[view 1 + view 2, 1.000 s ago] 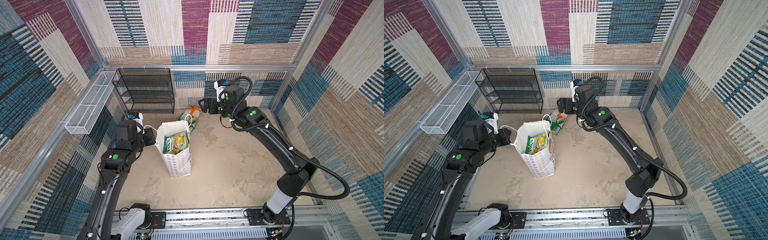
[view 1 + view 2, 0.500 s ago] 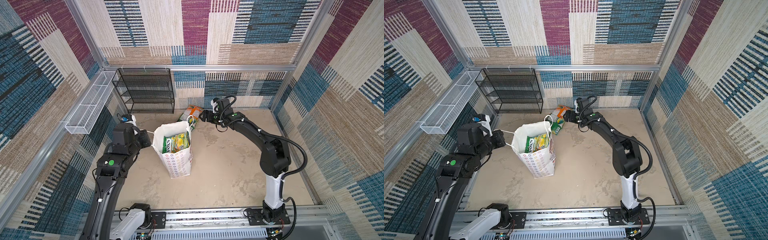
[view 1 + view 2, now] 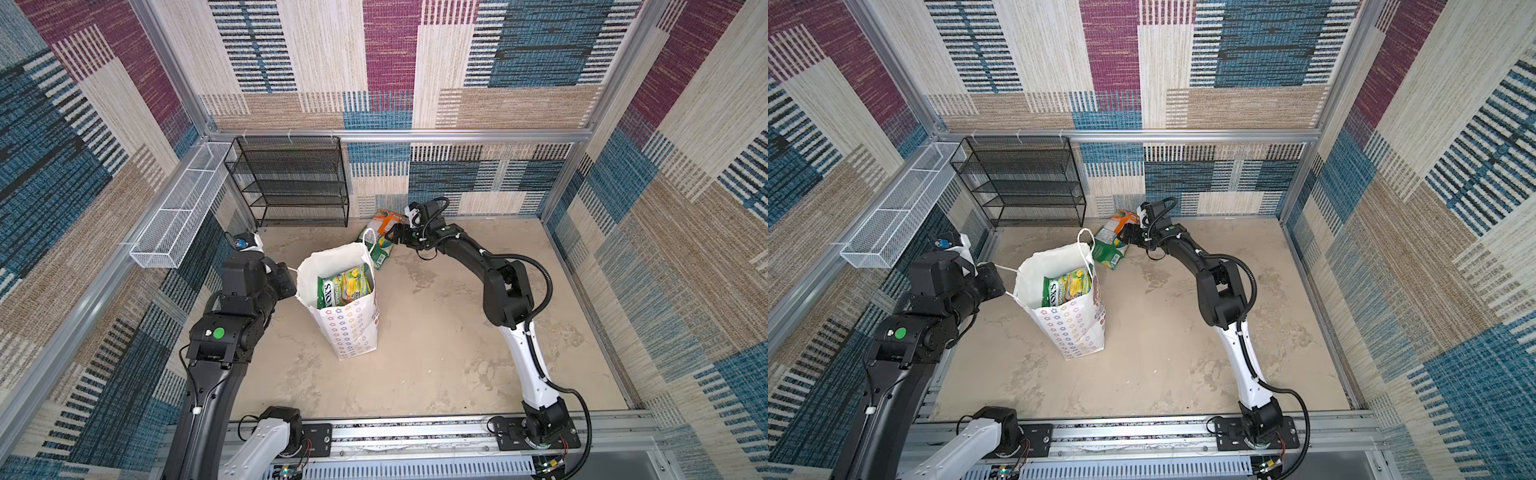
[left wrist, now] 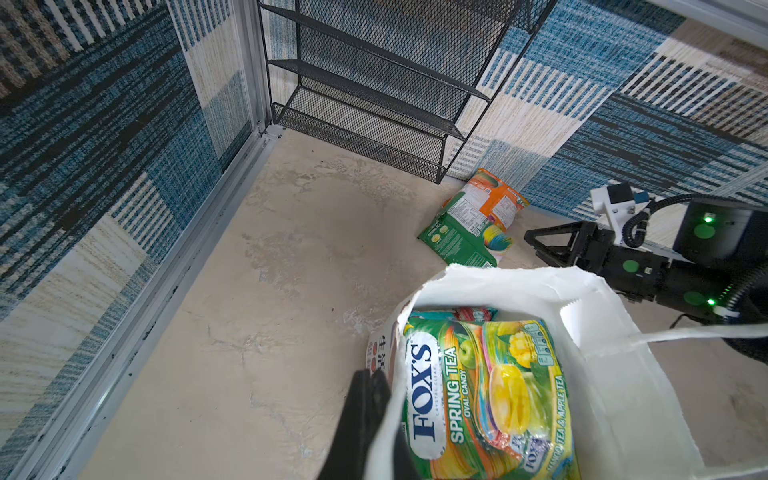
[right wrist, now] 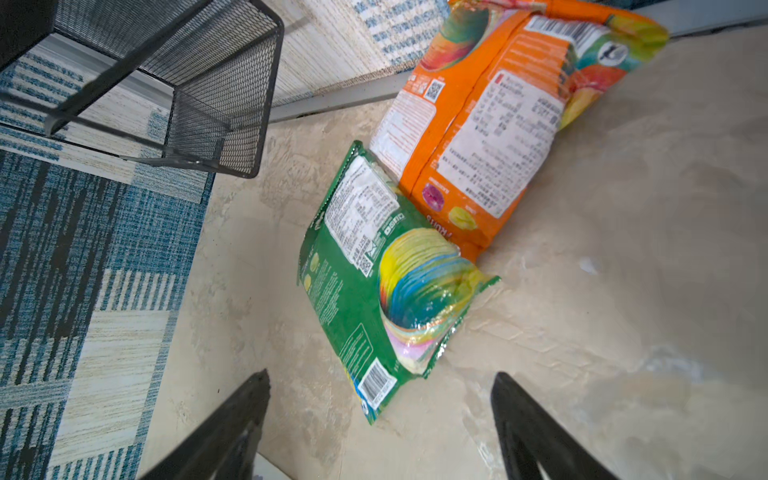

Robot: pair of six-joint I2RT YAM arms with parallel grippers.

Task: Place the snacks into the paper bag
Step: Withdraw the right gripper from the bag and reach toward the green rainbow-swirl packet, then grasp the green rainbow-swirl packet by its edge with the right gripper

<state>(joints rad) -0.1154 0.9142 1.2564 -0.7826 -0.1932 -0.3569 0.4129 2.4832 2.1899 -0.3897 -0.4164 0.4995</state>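
paper bag (image 3: 353,332) pinched by left claw (image 4: 370,382), right claw (image 5: 381,376) spread, green packet (image 5: 353,299) near rack (image 3: 291,183)

One paper bag (image 3: 353,332), two floor packets (image 5: 353,291)

You get bright, even light and soft shadows in both top views, bowed at the edges. Your right wrist view is slightly blurred; the green packet (image 5: 386,291) glints.
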